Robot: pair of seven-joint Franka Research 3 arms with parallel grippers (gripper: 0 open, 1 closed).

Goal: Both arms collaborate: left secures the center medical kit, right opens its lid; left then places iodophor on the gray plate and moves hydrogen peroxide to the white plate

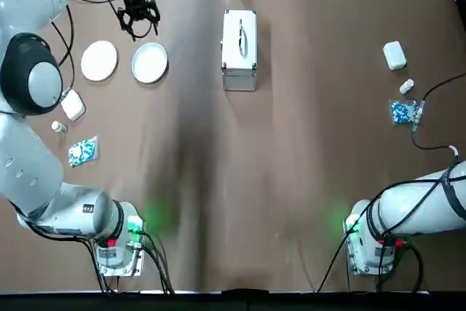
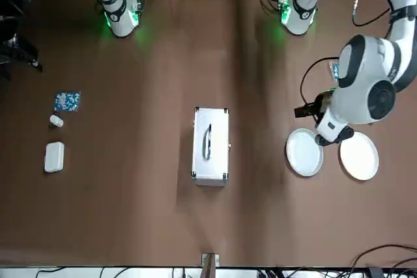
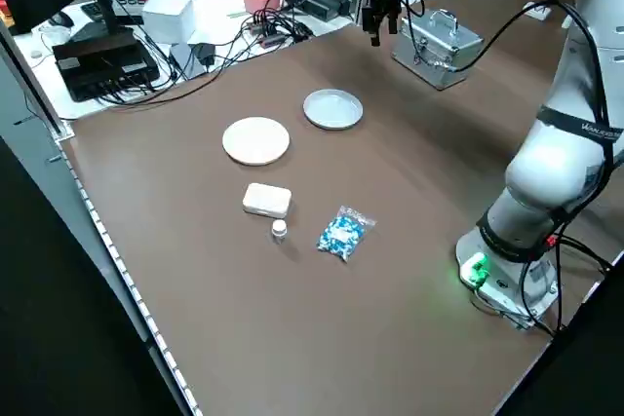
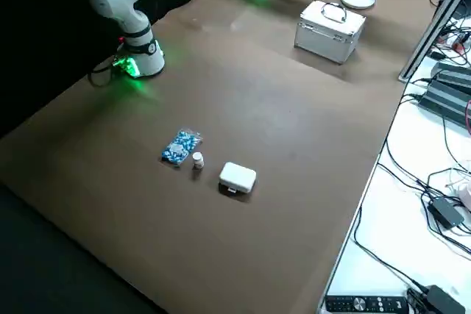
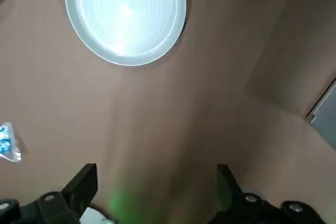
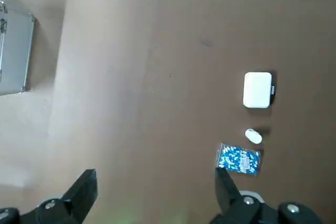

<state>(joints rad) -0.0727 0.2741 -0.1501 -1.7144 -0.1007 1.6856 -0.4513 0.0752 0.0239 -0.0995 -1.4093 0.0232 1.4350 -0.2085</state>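
Note:
The medical kit (image 1: 239, 49) stands at the back centre of the table, a silver-white case whose lid (image 1: 240, 34) lies flat and closed with its slim handle on top. To its left sit the gray plate (image 1: 150, 62) and the white plate (image 1: 99, 60), both bare. My left gripper (image 1: 138, 21) hangs open and holds nothing, just behind the gray plate (image 5: 126, 14), left of the kit (image 3: 439, 46). My right gripper (image 6: 155, 182) is open too, high over the table's right part, far from the kit (image 6: 13, 53). The iodophor and the hydrogen peroxide are out of view.
A white box (image 1: 73, 105), a small white bottle (image 1: 58, 127) and a blue pill packet (image 1: 82, 151) lie at the near left. A matching box (image 1: 394, 54), bottle (image 1: 406, 87) and packet (image 1: 405, 112) lie at the right. Cables run along the back edge.

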